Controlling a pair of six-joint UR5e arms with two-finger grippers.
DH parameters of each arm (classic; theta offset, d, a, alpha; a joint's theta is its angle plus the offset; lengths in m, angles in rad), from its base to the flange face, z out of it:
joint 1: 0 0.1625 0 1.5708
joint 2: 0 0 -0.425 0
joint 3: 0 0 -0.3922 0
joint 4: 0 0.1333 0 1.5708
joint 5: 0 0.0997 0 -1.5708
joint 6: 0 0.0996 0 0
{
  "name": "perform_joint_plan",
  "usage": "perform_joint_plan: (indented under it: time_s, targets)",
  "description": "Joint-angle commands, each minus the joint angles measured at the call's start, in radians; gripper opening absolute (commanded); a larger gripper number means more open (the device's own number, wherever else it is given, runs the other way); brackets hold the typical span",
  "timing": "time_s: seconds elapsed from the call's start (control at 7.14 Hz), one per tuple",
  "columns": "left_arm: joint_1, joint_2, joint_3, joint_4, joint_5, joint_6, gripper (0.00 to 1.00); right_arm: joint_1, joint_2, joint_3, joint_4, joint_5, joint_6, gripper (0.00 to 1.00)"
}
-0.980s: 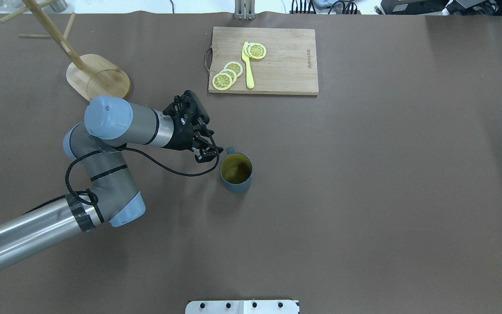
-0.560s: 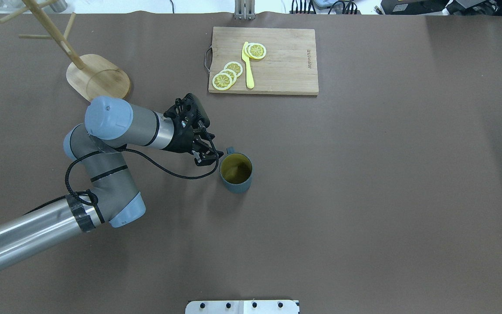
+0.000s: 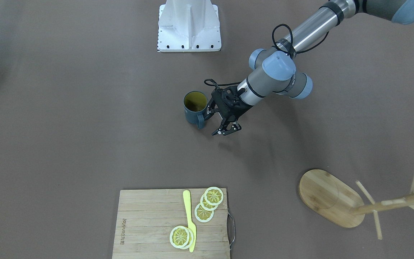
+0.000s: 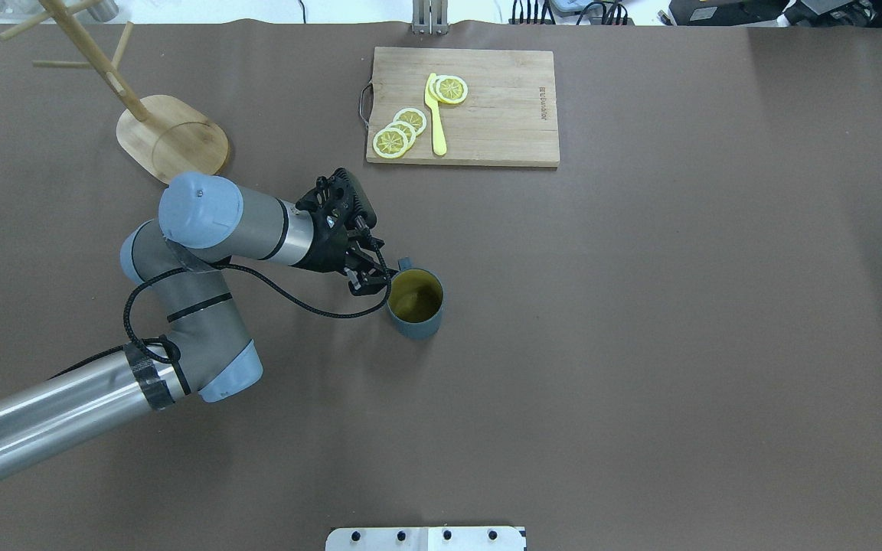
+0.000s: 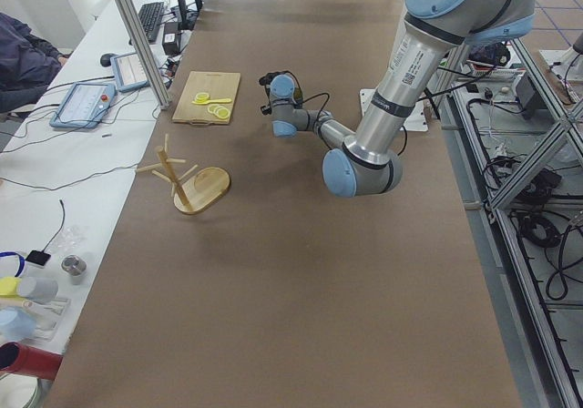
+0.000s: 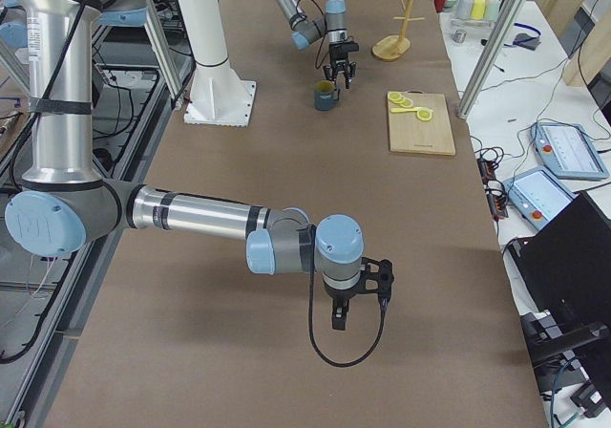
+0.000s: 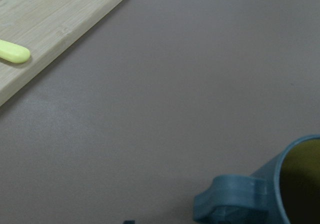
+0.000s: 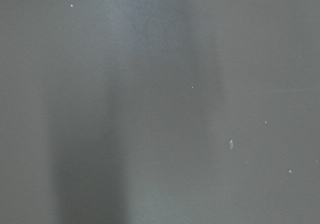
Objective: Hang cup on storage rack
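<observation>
While cup stands upright, left claw gapes.

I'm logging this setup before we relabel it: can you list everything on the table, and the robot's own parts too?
cup: one, slate-blue with a yellow-olive inside, upright near the table's middle
storage rack: one, light bamboo, far side on the robot's left, nothing on its pegs
cutting board: one, light wood, far side, middle
lemon slices: five as far as I can tell, yellow, in two clusters on the board
utensil: one, yellow, on the board between the clusters
table: one, brown cover
mounting plate: one, white, near edge by the robot
left pincer: one, black, open, close beside the cup's handle, not gripping it
right pincer: one, black, over bare table far from the cup; open or shut cannot be told
</observation>
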Motion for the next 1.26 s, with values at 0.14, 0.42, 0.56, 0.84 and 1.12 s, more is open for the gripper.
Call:
perform_joint_plan:
  time_s: [0.14,0.42,0.56,0.84,1.12]
  targets:
    - [0.021,-0.007,0.0,-0.001,0.001,0.0,0.63,0.0,0.005,0.0,0.0,0.0,0.001,1.0]
    - [0.032,-0.008,0.0,-0.01,0.001,0.0,0.63,0.0,0.012,-0.002,-0.002,0.0,0.001,1.0]
    - [0.035,-0.007,0.0,-0.021,-0.001,0.0,0.54,0.0,0.014,-0.008,-0.002,0.0,0.001,1.0]
    - [0.036,0.001,-0.002,-0.035,-0.006,0.0,0.24,0.0,0.015,-0.008,-0.002,0.0,0.001,1.0]
    - [0.038,0.007,0.0,-0.046,-0.006,-0.003,0.09,0.0,0.015,-0.011,0.0,0.0,0.001,1.0]
